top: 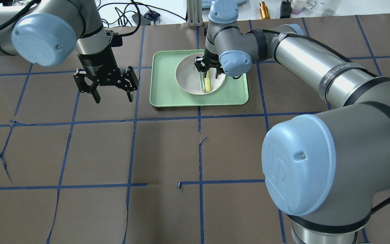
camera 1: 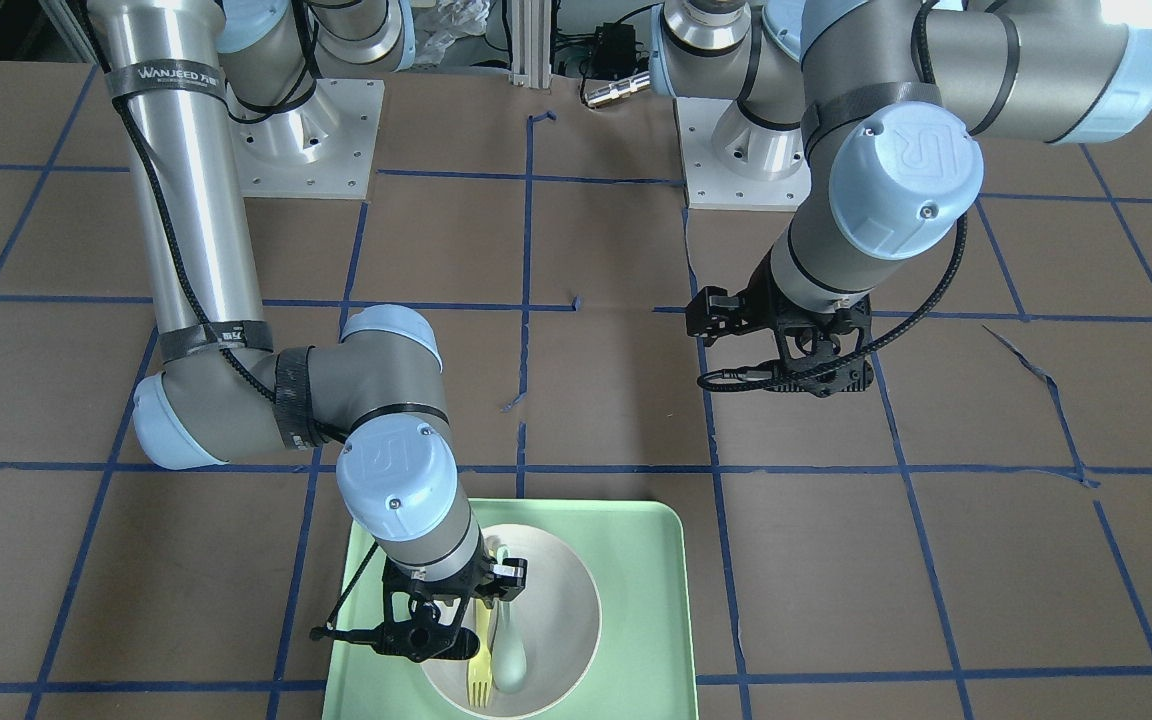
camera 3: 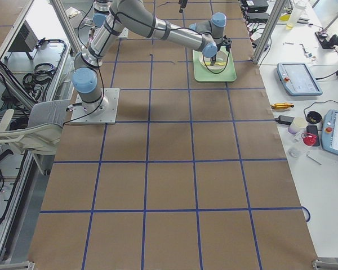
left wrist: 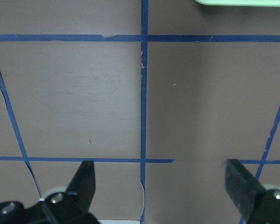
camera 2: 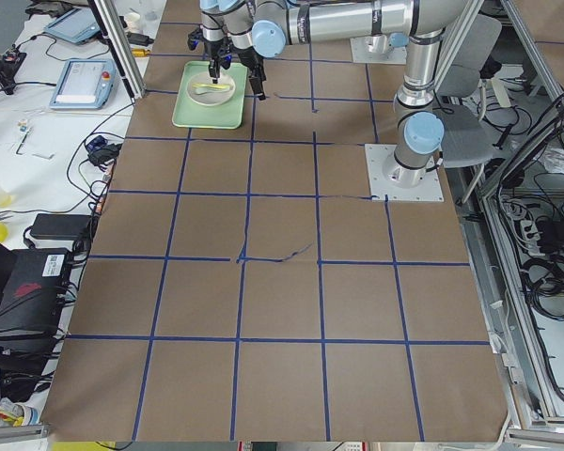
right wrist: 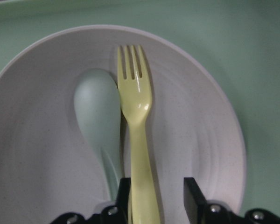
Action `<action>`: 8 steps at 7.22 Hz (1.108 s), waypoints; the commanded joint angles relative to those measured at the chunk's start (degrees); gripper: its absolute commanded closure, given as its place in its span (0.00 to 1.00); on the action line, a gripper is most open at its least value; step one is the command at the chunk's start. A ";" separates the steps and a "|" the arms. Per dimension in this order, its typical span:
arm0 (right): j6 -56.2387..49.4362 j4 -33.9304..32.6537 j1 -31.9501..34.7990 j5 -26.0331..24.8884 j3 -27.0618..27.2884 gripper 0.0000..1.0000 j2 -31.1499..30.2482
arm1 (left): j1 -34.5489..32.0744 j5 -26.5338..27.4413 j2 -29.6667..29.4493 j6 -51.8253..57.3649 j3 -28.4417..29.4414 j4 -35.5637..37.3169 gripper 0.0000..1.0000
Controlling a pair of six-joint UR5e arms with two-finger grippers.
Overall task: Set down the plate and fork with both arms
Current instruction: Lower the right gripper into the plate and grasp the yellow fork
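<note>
Two arms work over a table [top: 232, 152] covered in brown paper and marked into squares by blue tape lines [top: 200, 149]; the tape has come loose in a few places, as at one spot [top: 3, 162] on the robot's left. Each arm stands on a white base plate [camera 2: 404, 174]. Aluminium framing, cables and benches surround the table, and a teach pendant [camera 3: 296, 79] lies on the bench at the far side from the robot.

At that far edge, near the middle, sits a pale-green tray [top: 168, 95]. The off-white plate [top: 186, 78] rests inside it. The pale-yellow fork [right wrist: 137, 107] lies flat in the plate, with a grey-green spoon [right wrist: 95, 107] just beside it, touching along the handle.

The right arm [top: 317, 64] stretches far forward across the table, its wrist turned straight down over the plate. The right gripper [right wrist: 156, 189] is low over the plate and straddles the fork's handle. One finger is against the handle or very close to it. The other stands a little apart, so the jaws are only narrowly parted and have not clamped the fork.

The left arm [top: 39, 37] hangs its wrist downward above bare paper, near the tray's left end. The left gripper [top: 113, 98] is spread wide and holds nothing.
</note>
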 commanded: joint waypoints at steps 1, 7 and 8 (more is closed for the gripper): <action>-0.30 -0.26 0.06 0.91 -0.03 0.51 0.83 | -0.04 0.01 -0.04 -0.09 -0.05 0.07 0.00; -0.48 -0.26 0.06 0.91 -0.03 0.71 1.62 | 0.14 0.28 0.58 0.62 -2.33 2.53 0.00; -0.48 -0.26 0.06 0.91 -0.03 0.95 1.45 | 0.22 0.19 0.58 0.70 -2.33 2.53 0.00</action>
